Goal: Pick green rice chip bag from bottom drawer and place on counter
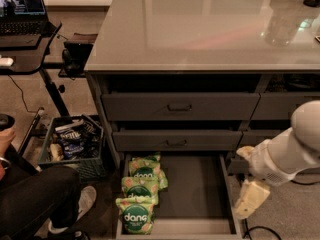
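Note:
The bottom drawer (pixel 192 189) is pulled open at the foot of the dark cabinet. Three green rice chip bags lie in a row along its left side: front (pixel 136 216), middle (pixel 141 186), back (pixel 146 168). My gripper (pixel 251 199), cream-coloured on a white arm, hangs low just outside the drawer's right front corner, well to the right of the bags and holding nothing that I can see. The glossy grey-beige counter (pixel 200 29) tops the cabinet.
Two shut handled drawer fronts (pixel 179 106) (pixel 176 141) sit above the open drawer. A crate of snacks (pixel 72 144) stands on the floor at left. A seated person's leg and shoe (pixel 45 199) are at lower left. A black desk with a laptop (pixel 22 29) is at upper left.

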Controlling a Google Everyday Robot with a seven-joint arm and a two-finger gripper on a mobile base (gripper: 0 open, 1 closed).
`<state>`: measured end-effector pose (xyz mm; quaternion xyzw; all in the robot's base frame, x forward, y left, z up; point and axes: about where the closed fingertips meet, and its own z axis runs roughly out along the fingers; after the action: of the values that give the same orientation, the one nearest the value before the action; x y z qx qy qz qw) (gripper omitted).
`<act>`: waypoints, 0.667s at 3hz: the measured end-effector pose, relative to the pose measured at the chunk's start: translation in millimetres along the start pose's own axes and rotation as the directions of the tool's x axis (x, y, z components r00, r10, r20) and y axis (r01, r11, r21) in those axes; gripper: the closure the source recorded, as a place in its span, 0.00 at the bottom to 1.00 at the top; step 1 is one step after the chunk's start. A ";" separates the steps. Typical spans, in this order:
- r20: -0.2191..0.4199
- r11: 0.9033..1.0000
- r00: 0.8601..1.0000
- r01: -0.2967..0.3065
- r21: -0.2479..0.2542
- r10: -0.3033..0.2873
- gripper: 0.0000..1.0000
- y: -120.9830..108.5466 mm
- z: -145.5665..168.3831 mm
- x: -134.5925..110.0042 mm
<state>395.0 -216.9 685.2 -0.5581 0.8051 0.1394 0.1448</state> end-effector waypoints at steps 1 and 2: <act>0.094 0.999 0.996 -0.006 -0.045 0.010 0.00 -9.5 60.5 13.0; 0.121 0.995 0.993 0.019 -0.102 -0.006 0.00 -14.2 95.6 15.5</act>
<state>410.5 -198.2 590.4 -0.5603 0.7831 0.2131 0.1653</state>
